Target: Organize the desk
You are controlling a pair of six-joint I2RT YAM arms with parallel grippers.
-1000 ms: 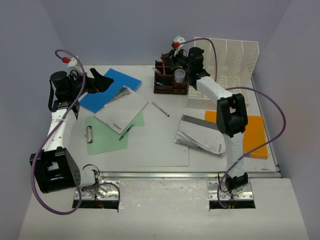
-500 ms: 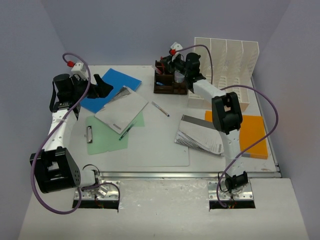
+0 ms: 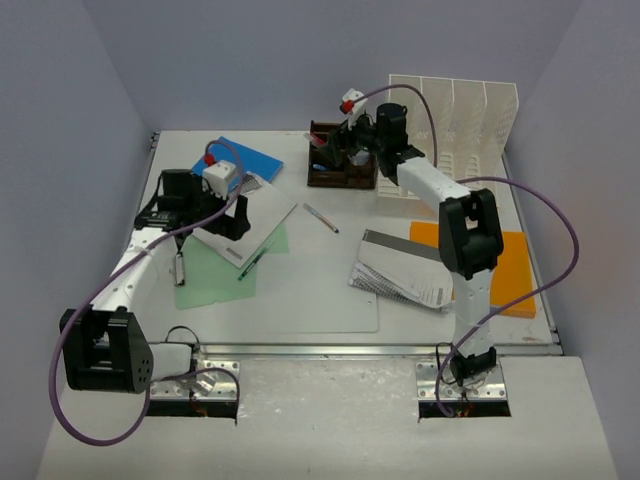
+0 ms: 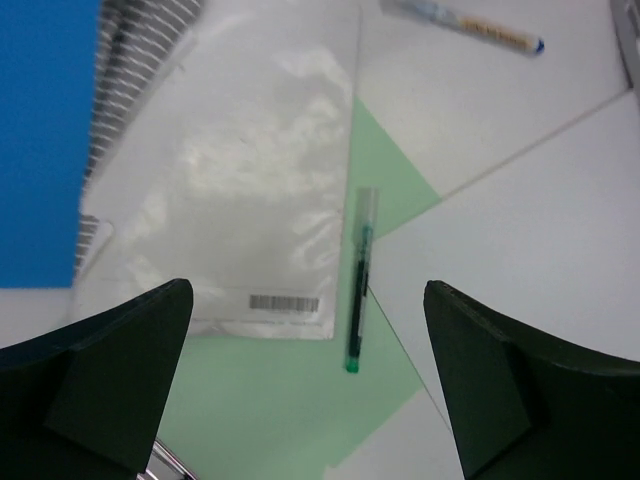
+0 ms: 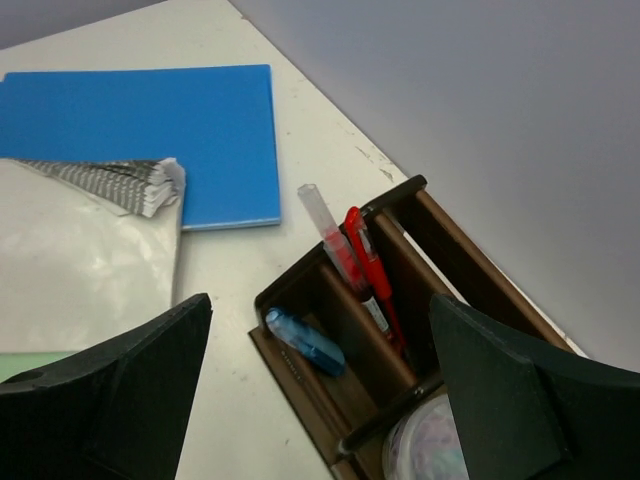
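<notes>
In the top view, the desk [image 3: 420, 325] fills the middle of the frame, its metal rail along the lower edge. The left gripper [image 3: 238, 220] is seen left of centre above a white packet [image 3: 255, 215], which lies over a green folder [image 3: 215, 270] and a blue folder [image 3: 245, 158]. The right gripper [image 3: 335, 150] is held at the upper middle over a dark brown pen organizer [image 3: 340, 175], with a white file rack [image 3: 455, 125] to its right. An orange folder [image 3: 515, 265] and a stack of papers [image 3: 400, 275] are seen at the right, and a loose pen [image 3: 320, 217] near the centre. In the left wrist view, the left gripper [image 4: 306, 300] is spread wide with nothing held; a green pen [image 4: 359, 280] lies between its fingers in the frame, beside the white packet [image 4: 250, 180] on the green folder [image 4: 290, 400]. The blue folder [image 4: 40, 140] is seen at the left edge and the bare desk [image 4: 450, 110] at the upper right. In the right wrist view, the right gripper [image 5: 320, 305] is likewise spread wide and empty above the pen organizer [image 5: 450, 250], in which a red pen [image 5: 372, 270] stands. The blue folder [image 5: 150, 130] lies at the upper left on the desk [image 5: 230, 270].
</notes>
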